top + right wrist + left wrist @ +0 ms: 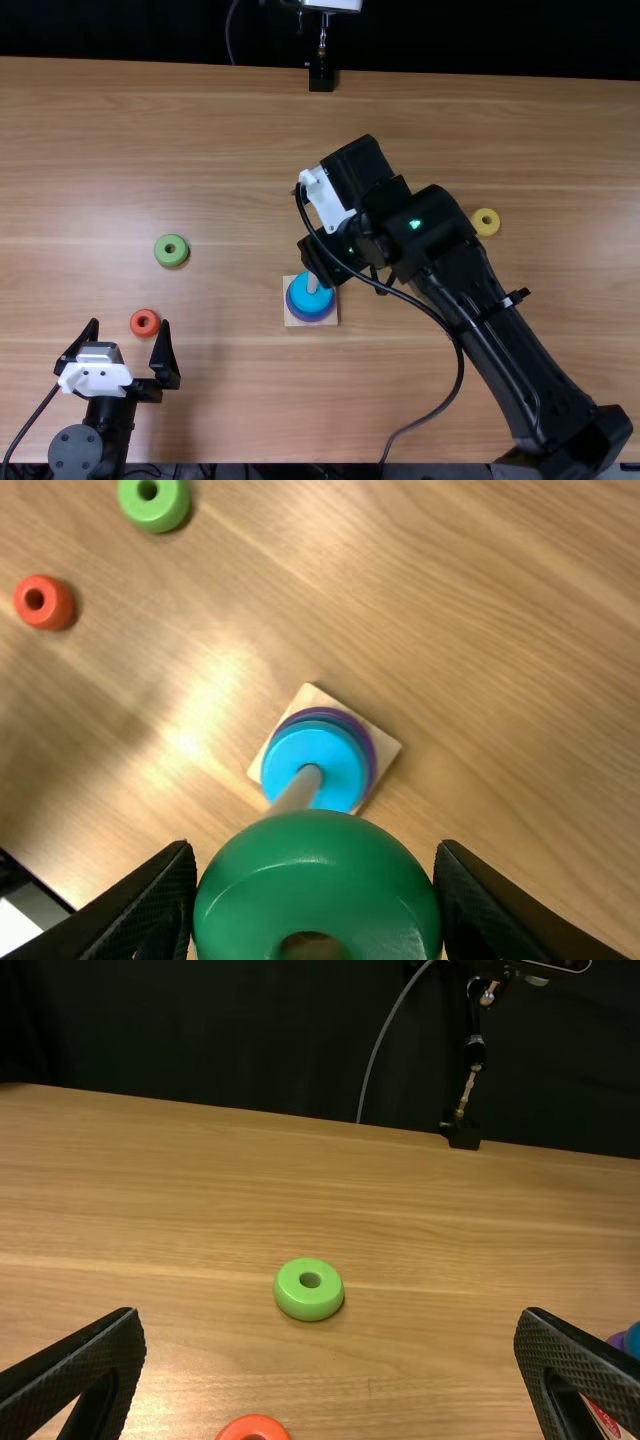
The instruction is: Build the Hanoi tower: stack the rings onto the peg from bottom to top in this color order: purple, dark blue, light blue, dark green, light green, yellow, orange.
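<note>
My right gripper stands just beyond the peg; in the right wrist view the gripper is shut on the dark green ring, held near the peg's top. Around the peg, the light blue ring lies over a darker blue edge and the purple ring. At the lower left my left gripper is open, as in its wrist view the gripper shows. The orange ring lies by its fingertips, the light green ring farther off, the yellow ring right of the right arm.
The square wooden base under the peg sits mid-table. A black stand foot is at the table's far edge. The right arm and its loose cable stretch over the right half of the table.
</note>
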Action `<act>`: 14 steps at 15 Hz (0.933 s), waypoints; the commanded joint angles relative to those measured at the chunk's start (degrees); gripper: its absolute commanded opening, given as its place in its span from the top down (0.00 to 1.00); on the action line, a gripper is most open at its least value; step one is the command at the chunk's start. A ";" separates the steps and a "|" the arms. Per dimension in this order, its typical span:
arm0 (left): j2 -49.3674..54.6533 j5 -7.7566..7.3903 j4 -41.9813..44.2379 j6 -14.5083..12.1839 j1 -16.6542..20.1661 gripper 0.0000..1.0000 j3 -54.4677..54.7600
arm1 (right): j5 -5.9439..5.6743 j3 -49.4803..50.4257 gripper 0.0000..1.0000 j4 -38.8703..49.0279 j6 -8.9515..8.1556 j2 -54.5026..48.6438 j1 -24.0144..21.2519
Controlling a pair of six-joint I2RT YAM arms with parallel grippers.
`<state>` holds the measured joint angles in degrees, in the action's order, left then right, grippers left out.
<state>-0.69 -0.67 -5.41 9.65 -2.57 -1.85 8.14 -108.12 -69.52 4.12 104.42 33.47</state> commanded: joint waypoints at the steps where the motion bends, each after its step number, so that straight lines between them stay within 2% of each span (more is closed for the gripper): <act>1: 0.69 -0.92 -0.07 -0.47 0.37 0.00 1.85 | 0.51 -1.84 1.00 -0.05 -0.22 0.70 1.59; 2: 0.69 -0.92 -0.07 -0.47 0.37 0.00 1.85 | 0.61 -1.84 1.00 -0.05 -0.43 0.78 2.12; 4: 0.69 -0.92 -0.07 -0.47 0.37 0.00 1.85 | 0.51 -1.84 1.00 0.06 -2.96 1.75 2.47; 5: 0.69 -0.92 -0.07 -0.47 0.37 0.00 1.85 | 0.51 -1.84 1.00 0.06 -3.38 2.63 2.47; 14: 0.69 -0.92 -0.07 -0.47 0.37 0.00 1.85 | 0.51 -1.31 1.00 0.48 -3.38 4.56 2.47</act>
<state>-0.67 -0.69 -5.41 9.65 -2.57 -1.85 8.12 -108.47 -69.14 1.17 108.01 35.53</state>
